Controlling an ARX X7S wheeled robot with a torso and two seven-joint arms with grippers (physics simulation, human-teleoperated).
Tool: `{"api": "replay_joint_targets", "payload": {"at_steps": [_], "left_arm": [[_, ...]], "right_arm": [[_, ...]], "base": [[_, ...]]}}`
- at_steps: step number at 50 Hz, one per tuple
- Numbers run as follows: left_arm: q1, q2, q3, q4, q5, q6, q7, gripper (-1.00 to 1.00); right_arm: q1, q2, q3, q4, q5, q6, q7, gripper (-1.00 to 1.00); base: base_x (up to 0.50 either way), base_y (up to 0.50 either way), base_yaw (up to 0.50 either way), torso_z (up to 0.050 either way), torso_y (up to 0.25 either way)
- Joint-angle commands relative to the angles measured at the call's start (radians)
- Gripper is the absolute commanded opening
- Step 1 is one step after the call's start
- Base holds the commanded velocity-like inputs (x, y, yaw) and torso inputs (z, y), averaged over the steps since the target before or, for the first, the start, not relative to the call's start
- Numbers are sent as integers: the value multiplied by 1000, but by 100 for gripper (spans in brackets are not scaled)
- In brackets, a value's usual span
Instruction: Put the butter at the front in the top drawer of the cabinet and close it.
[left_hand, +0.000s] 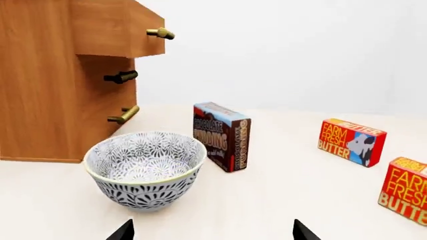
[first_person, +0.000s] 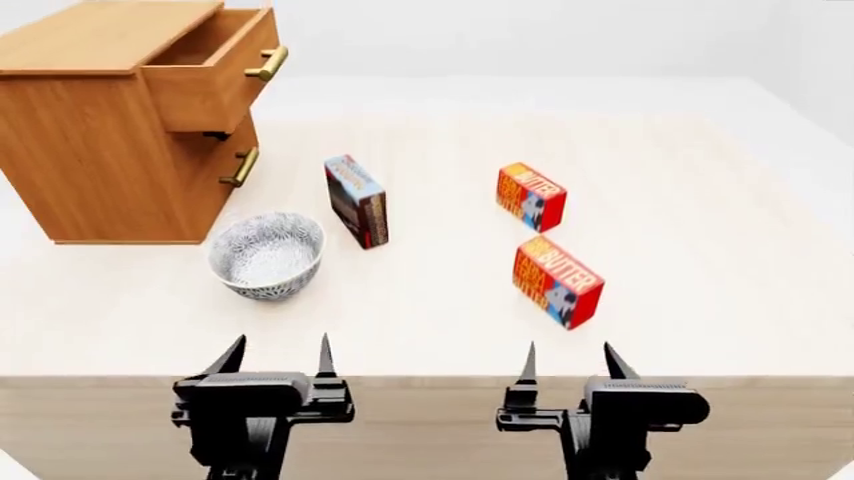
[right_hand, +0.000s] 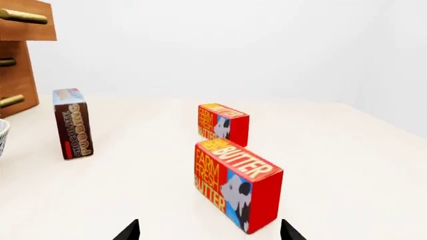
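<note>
1. Butter (first_person: 557, 282), front carton: sat on the worktop (first_person: 694, 200), right of centre, nearest of the two identical cartons to the robot; just ahead of the right gripper (first_person: 570, 362) and not touched by it.
2. Second butter carton (first_person: 531, 196): stood farther back, near the first but apart from it.
3. Handling, judged: small printed cardboard box, probably light and fairly stiff; faces smooth, so perhaps slippery under hard pads; walls likely to dent if squeezed too firmly.
4. Hold, judged: best taken across the narrow thickness, on the two broad lettered faces near mid-length, from above.
5. Attitude: stood on a long narrow edge, broad face upright; long axis horizontal, running diagonally from far-left to near-right; red end panel turned to the near-right.
6. Right gripper: fingers parted wide, nothing held; fingertips seen in the right wrist view on either side of the carton (right_hand: 237, 184), short of it.
7. Left gripper (first_person: 278, 357): likewise parted and empty, near the worktop's near edge, short of the patterned bowl (first_person: 267, 254).
8. Top drawer (first_person: 214, 70): pulled out of the cabinet (first_person: 94, 150) at far left, interior open from above; brass handle facing right.
9. Chocolate pudding box (first_person: 356, 201): upright between bowl and butter cartons; on the path to the drawer, to be cleared in carrying.
</note>
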Motion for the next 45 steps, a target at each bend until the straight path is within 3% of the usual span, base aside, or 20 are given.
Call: {"api": "replay_joint_targets", "payload": {"at_steps": [1,14,23,32,42,45], "left_arm": [[-113,-61,2,253,-79,-284,-22,100],[-509,-134,-41,303,-169,-681,-45,100],[-805,-167,-29,189,-203,-829,-19,100],[-1074,-177,12,-48,-204,-874,29,100],[-1336,-167,74,-333,-179,-834,88,100],[-1403,-164,86,-415,-172,-825,101,100]], "right_arm": [[93,34,-1,-215,2,228,43,100],[470,115,28,-376,28,756,17,100],[778,197,-28,-304,15,945,-34,100],[1093,225,-57,-83,19,1021,-79,100],[1387,231,-134,309,1,930,-123,100],[1452,213,-101,403,25,898,-133,100]], "base": [[0,0,0,50,0],[0,0,0,50,0],[0,0,0,50,0],[0,0,0,50,0],[0,0,0,50,0],[0,0,0,44,0]]}}
